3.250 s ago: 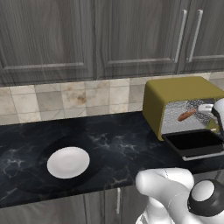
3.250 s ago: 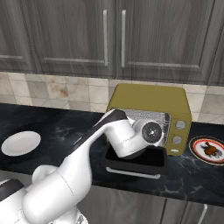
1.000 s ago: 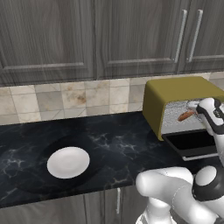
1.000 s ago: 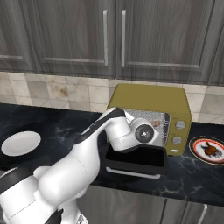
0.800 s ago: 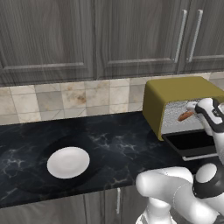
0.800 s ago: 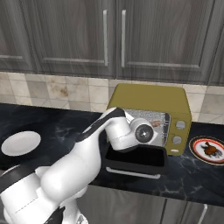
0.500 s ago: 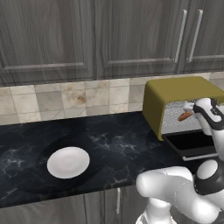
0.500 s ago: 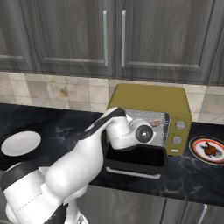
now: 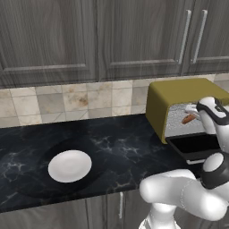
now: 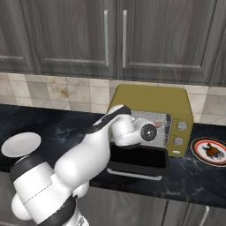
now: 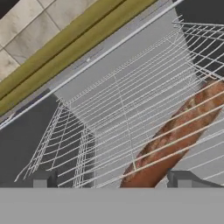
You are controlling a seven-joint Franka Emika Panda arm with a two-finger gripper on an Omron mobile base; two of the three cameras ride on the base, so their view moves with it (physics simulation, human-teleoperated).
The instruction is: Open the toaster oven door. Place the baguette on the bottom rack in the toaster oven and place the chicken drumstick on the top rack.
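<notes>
The mustard-yellow toaster oven [image 9: 179, 91] [image 10: 148, 99] stands on the counter. Its toaster oven door [image 9: 197, 145] [image 10: 137, 159] is folded down flat. My hand [image 9: 208, 109] [image 10: 132, 128] is at the oven's mouth. My gripper [image 11: 111, 179] is open and holds nothing. Just beyond its fingertips [image 11: 41, 179] lies the brown baguette [image 11: 175, 140], with the wires of a silvery rack [image 11: 127, 100] crossing in front of it. A reddish-brown piece [image 9: 188, 118] shows inside the oven. It is the baguette.
A bare white plate [image 9: 69, 165] [image 10: 20, 143] sits on the black counter [image 9: 116, 143] to the left. A second plate with dark food [image 10: 211, 151] lies right of the oven. Grey cabinets [image 9: 112, 40] hang above a tiled backsplash.
My hand has edged slightly further toward the oven's opening. The jaws stay open, and the door, the plates and the piece inside have not moved.
</notes>
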